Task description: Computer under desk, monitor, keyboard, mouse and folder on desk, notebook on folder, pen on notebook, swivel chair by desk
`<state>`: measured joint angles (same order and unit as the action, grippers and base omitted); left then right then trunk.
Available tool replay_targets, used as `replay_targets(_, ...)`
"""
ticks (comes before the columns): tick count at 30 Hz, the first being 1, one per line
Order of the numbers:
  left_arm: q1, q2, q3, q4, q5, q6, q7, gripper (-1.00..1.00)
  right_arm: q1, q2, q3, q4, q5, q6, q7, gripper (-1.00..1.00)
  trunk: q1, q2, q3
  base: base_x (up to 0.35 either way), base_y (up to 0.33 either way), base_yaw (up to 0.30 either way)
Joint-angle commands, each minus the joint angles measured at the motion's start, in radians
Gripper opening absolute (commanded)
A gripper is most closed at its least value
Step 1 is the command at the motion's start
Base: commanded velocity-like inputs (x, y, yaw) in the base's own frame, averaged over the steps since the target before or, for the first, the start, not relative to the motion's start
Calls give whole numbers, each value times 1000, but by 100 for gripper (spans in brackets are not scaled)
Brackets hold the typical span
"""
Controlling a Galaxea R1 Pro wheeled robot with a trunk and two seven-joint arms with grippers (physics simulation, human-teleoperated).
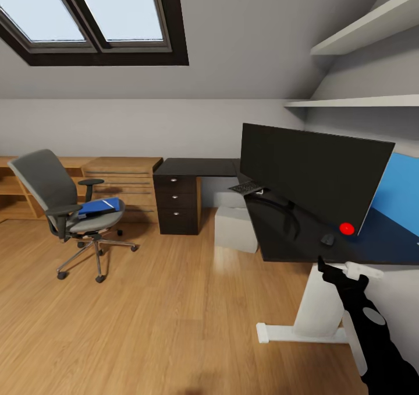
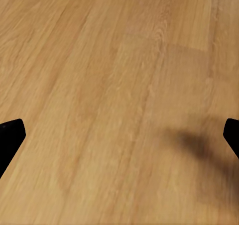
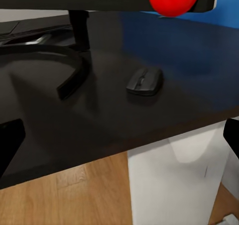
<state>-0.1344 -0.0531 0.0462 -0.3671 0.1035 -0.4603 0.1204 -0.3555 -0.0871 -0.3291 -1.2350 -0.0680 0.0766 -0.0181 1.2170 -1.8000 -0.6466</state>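
Observation:
The grey swivel chair (image 1: 55,203) stands on the floor at the left with the blue folder (image 1: 99,207) on its seat. The notebook and pen are too small to make out. The black desk (image 1: 177,205) carries the wide monitor (image 1: 314,173), the keyboard (image 1: 247,187) behind its foot and the mouse (image 1: 327,239) near the front edge. The grey computer (image 1: 235,229) sits under the desk. My right gripper (image 1: 340,270) is open just below the desk edge, facing the mouse (image 3: 144,80). My left gripper (image 2: 119,140) is open over bare floor.
A light wooden drawer cabinet (image 1: 125,179) and low shelving stand along the back wall behind the chair. The desk's white leg (image 1: 317,313) and foot are right beside my right arm. Wall shelves (image 1: 372,28) hang above the desk. Wooden floor (image 1: 163,313) stretches between chair and desk.

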Motion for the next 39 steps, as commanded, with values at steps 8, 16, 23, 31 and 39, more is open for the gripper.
replay_targets(8, -1, -1, 3, 0, 6, -3, -2, 100, 0, 0, -18, -2, -7, 5, -1, 100, 0, 0, -1, 88, 0, 0)
replay_targets(16, -1, -1, 3, 0, 7, -3, -2, 100, 0, 0, -22, -3, -7, 6, 3, 100, 0, 0, -1, 19, 0, 0)
replay_targets(23, -1, -1, 3, 0, 7, -3, -2, 100, 0, 0, -22, -2, -7, 6, 4, 100, 0, 0, -1, 1, 0, 0)
replay_targets(31, -1, 1, 3, 2, 7, -3, -2, 100, 0, 0, -22, -2, -7, 6, 4, 100, 0, 0, -1, 3, 0, 0)
replay_targets(39, -1, 1, 3, 2, 7, -4, -3, 100, 0, 0, -22, -2, -7, 6, 4, 100, 0, 0, -1, 139, 0, 0)
